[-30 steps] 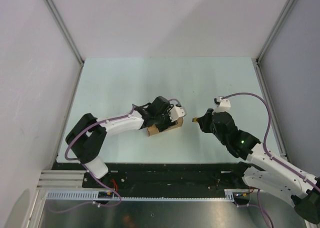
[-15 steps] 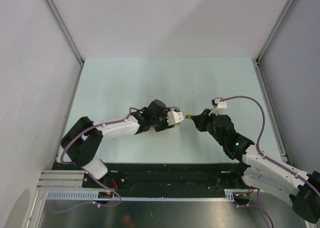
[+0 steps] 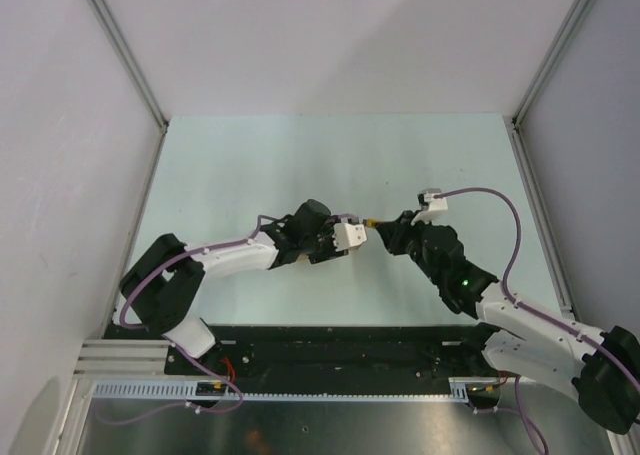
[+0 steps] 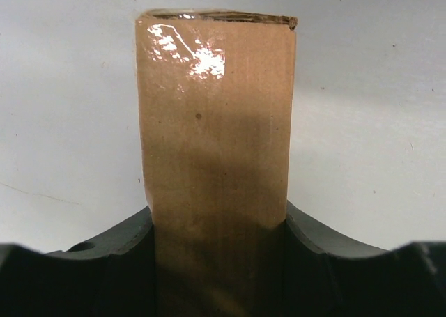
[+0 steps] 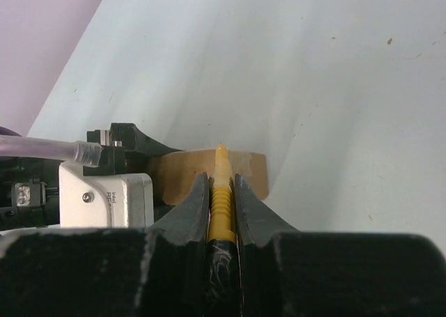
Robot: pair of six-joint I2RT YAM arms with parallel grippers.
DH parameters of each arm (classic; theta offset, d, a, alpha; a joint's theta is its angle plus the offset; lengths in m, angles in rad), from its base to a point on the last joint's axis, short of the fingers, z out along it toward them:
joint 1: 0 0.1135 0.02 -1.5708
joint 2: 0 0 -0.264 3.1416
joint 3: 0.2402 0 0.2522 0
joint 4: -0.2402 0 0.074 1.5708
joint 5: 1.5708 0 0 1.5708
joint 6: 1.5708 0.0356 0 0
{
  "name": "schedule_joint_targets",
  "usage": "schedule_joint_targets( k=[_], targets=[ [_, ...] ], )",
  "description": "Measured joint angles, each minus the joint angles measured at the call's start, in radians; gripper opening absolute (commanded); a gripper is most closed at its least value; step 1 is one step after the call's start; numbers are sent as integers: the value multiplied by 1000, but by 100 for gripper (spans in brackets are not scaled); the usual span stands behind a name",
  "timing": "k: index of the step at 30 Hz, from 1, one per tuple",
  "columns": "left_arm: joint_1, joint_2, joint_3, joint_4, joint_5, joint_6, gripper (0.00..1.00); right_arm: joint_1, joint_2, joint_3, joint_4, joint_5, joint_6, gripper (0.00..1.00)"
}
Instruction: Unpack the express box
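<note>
The express box (image 4: pixel 216 108), a brown cardboard carton with a glossy taped end, stands between the fingers of my left gripper (image 4: pixel 217 216), which is shut on its sides. In the top view the left gripper (image 3: pixel 338 239) sits mid-table and its wrist hides the box. My right gripper (image 5: pixel 221 186) is shut on a slim yellow-and-black utility knife (image 5: pixel 221 205). The knife's tip is above the express box (image 5: pixel 178 174). From above, the right gripper (image 3: pixel 392 233) faces the left one at close range, with the knife (image 3: pixel 372 220) bridging the gap.
The pale green table (image 3: pixel 330 155) is enclosed by grey walls and metal frame posts (image 3: pixel 120 50). The left arm's white wrist camera (image 5: pixel 104 198) and purple cable (image 5: pixel 42 150) sit just left of the knife. The arm bases stand at the near edge (image 3: pixel 330 340).
The left arm turned and drew the box under its wrist, so it no longer shows from above. The right gripper moved left with the knife toward the box.
</note>
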Motion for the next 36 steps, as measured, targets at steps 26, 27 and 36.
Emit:
schedule_joint_targets(
  k=[26,27,36],
  targets=[
    [1,-6,-6,-3,20,5,40,40,66,0,40,46,-50,0],
    [1,-6,-6,-3,20,5,40,40,66,0,40,47,-51,0],
    [1,-6,-5,-3,21,4,40,43,96,0,48,46,-56,0]
  ],
)
